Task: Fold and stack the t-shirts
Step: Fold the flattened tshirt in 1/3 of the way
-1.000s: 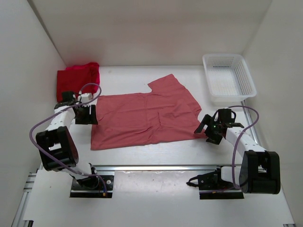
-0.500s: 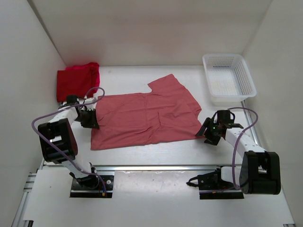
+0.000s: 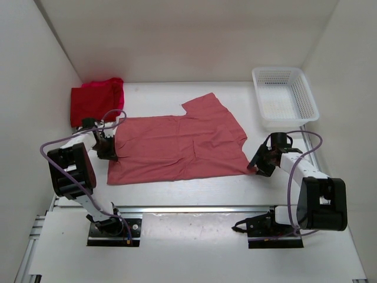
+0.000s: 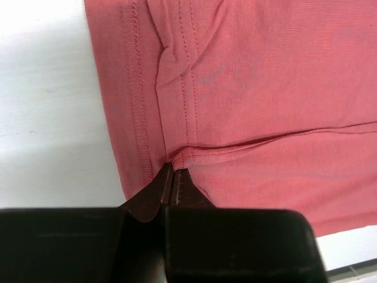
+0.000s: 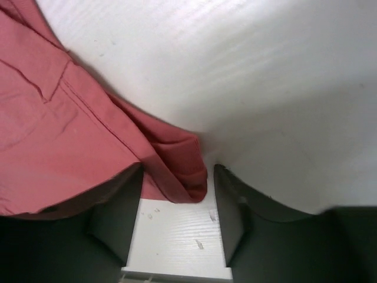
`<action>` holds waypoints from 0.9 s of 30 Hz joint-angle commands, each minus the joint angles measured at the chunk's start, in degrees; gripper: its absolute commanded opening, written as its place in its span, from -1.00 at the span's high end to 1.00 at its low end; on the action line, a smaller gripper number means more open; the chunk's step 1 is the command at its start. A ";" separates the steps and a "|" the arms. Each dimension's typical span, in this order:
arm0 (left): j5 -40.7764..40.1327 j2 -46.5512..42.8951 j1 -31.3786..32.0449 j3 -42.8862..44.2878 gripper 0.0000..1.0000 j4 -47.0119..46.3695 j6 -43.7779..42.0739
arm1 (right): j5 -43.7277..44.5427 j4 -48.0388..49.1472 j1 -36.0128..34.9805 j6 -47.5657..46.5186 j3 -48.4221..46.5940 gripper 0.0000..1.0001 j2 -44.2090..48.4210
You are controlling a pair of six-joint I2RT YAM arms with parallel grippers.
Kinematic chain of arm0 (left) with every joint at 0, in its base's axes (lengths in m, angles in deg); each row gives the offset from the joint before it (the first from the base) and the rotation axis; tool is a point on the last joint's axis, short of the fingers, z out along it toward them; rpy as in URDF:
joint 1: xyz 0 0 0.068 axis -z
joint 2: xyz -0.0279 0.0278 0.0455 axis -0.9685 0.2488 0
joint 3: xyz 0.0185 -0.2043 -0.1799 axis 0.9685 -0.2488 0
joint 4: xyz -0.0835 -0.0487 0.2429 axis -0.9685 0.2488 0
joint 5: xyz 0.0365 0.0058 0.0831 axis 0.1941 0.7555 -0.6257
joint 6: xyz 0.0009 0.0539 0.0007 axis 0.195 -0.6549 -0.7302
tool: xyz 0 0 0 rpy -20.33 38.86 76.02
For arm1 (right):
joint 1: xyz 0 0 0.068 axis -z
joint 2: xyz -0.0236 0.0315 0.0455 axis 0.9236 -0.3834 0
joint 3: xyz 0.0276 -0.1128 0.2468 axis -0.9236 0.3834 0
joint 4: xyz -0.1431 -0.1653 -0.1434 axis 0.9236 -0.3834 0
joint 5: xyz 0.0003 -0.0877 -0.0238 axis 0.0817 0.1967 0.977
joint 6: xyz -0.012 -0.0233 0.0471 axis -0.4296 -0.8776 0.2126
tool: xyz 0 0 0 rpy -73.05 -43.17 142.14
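Left tool pinches salmon shirt; right tool gapes around its corner; basket beyond.

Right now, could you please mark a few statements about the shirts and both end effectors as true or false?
1. The left end effector is shut on the edge of the pink shirt. True.
2. The right end effector has clamped the shirt's corner. False: its jaws stand open around the corner.
3. The red shirts lie in the basket. False: they sit at the far left corner of the table, apart from the basket.
4. The pink shirt lies spread out on the table. True.
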State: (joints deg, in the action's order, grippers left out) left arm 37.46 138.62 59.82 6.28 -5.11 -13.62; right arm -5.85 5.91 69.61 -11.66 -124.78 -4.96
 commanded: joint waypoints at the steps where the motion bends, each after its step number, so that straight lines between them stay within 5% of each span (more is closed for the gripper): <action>1: -3.15 -2.69 0.57 1.14 0.90 -0.07 -0.35 | 0.34 2.39 -0.83 0.52 0.18 0.08 -2.10; 2: -3.50 -2.78 1.35 1.31 0.84 0.11 -0.26 | -0.53 2.39 -0.92 1.73 0.26 0.12 -2.01; 4: -4.03 -3.83 1.88 1.75 0.15 1.59 -0.26 | -1.33 2.65 -1.54 1.74 0.09 0.09 -1.83; 6: -4.38 -4.53 1.01 3.59 -0.21 3.61 -0.43 | -1.69 1.69 -1.80 1.92 0.35 -0.01 -0.61; 9: -4.39 -7.95 -3.28 4.04 -0.40 6.44 -1.92 | -2.12 1.68 -2.07 2.36 1.67 -0.12 1.85; 12: -1.92 -10.25 -6.29 3.43 -0.42 11.96 -5.95 | -3.27 2.83 -1.80 3.33 3.86 -0.12 2.91; 16: -4.56 -9.28 -1.12 -1.39 -0.43 18.39 -9.84 | -3.45 3.54 -1.80 3.59 4.57 -0.03 2.57; 19: -7.19 -7.71 -0.22 -4.39 -0.42 17.96 -8.35 | -4.05 3.62 -1.80 3.42 3.96 0.23 1.95; 21: -7.90 -5.87 -1.36 -5.27 -0.39 16.90 -7.21 | -4.41 3.54 -1.80 3.59 4.13 0.62 1.95; 23: -8.33 -4.89 -3.39 -3.61 -0.27 15.68 -6.77 | -4.76 3.89 -1.71 3.33 3.78 1.00 2.13; 27: -10.11 -0.85 -3.04 -1.07 0.23 15.75 -7.29 | -5.90 2.49 0.30 2.63 4.57 1.00 3.88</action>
State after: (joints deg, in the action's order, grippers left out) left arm 29.11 136.07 56.83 2.96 11.71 -20.05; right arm -10.90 8.84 68.69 -8.60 -120.96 -2.58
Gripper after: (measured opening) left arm 0.422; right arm 0.064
